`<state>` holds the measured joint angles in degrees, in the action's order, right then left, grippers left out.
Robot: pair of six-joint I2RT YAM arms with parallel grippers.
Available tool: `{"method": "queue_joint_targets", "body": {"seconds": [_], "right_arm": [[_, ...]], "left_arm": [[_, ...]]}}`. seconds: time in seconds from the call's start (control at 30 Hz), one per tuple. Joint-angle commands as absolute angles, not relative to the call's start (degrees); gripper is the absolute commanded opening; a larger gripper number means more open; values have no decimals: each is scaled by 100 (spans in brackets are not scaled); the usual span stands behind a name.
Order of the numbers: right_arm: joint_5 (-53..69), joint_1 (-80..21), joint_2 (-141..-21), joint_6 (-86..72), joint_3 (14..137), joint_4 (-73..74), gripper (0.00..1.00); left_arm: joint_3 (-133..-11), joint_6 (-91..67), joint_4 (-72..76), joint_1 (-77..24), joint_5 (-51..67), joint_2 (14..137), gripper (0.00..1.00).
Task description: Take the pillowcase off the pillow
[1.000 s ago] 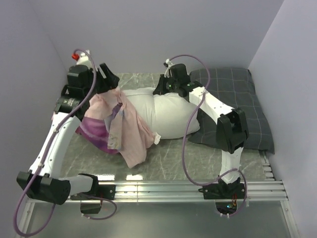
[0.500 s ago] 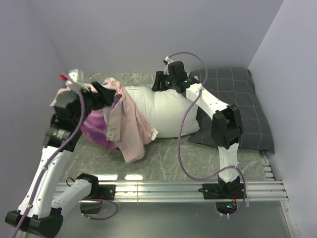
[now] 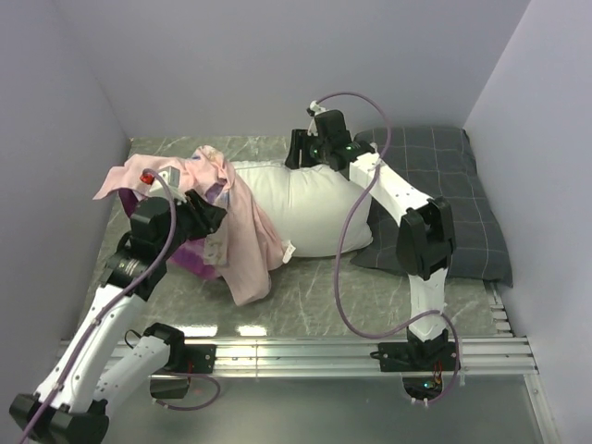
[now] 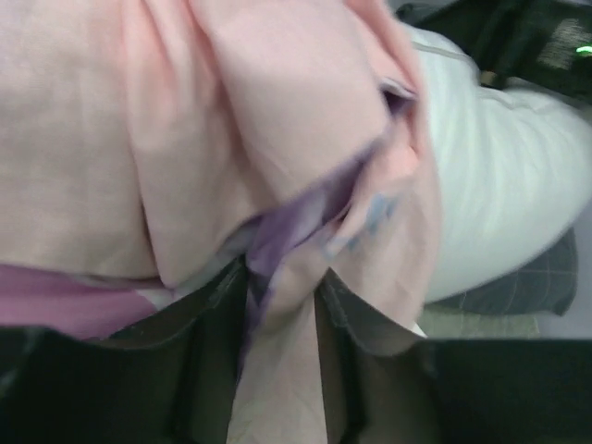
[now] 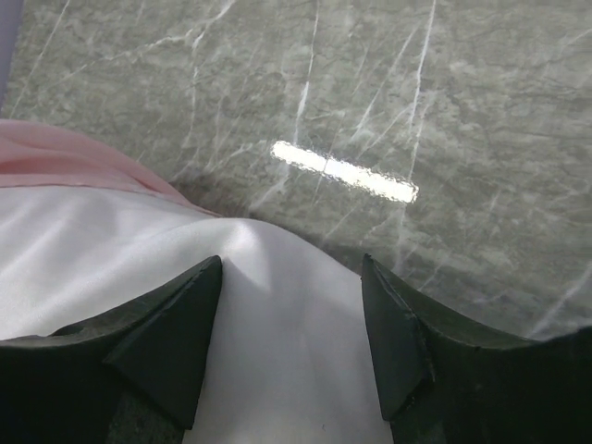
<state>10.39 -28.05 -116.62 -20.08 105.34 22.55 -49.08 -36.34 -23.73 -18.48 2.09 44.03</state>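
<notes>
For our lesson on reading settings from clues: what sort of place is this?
Probably a lab robot test booth, not a bedroom: plain lilac walls box in a marble-pattern tabletop, with robot arms bolted to a metal rail.

The pillow [image 3: 310,208] lies across the middle of the worktop [image 3: 314,291], closer to the far edge than to the near one. The pillowcase [image 3: 242,242] is bunched over the pillow's left end. It spills toward the left edge and trails toward the near edge, leaving the pillow's right part uncovered. A second pillow [image 3: 462,208] fills the far right corner, and the pillow's right end rests against its left side. The left gripper [image 3: 211,215] sits on the pillowcase, with fabric between its closing fingers [image 4: 199,361]. The right gripper [image 3: 298,153] is at the pillow's far edge, its fingers [image 5: 166,351] spread astride it.
</notes>
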Motion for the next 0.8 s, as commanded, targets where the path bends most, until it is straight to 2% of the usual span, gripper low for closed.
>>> {"method": "queue_joint_targets", "body": {"seconds": [0.0,0.03,0.1,0.13,0.17,0.3,0.43,0.53,0.63,0.77], "right_arm": [[677,-2909,-10847,-1820,10802,2540,69],[555,-2944,-10593,-1732,10845,2618,70],[344,-3058,-10346,-1618,10881,2698,72],[238,-3102,-10101,-1504,10863,2750,73],[11,-3224,-9959,-1459,10828,2786,74],[-579,-3584,-9169,-1283,10320,2646,77],[-1106,-4051,-8151,-1152,8997,2260,82],[-1564,-4253,-7832,-1125,7985,1961,90],[-1696,-4245,-7927,-1239,7280,1724,94],[-1512,-4210,-8471,-1388,6961,1301,95]], "left_arm": [[-4834,-3683,-2233,-1863,-183,4938,38],[-4817,-3657,-2172,-1863,-298,5009,21],[-4816,-3639,-2101,-1863,-412,5228,12],[-4834,-3630,-2057,-1863,-517,5299,3],[-4877,-3621,-2048,-1863,-579,5361,1],[-5289,-3533,-1978,-1855,-914,5729,1],[-5782,-3349,-2056,-1846,-984,6134,0],[-6020,-3252,-2083,-1828,-1002,6310,1],[-6152,-3199,-2092,-1819,-1028,6407,1],[-6231,-3182,-2065,-1811,-1002,6521,1]]}}
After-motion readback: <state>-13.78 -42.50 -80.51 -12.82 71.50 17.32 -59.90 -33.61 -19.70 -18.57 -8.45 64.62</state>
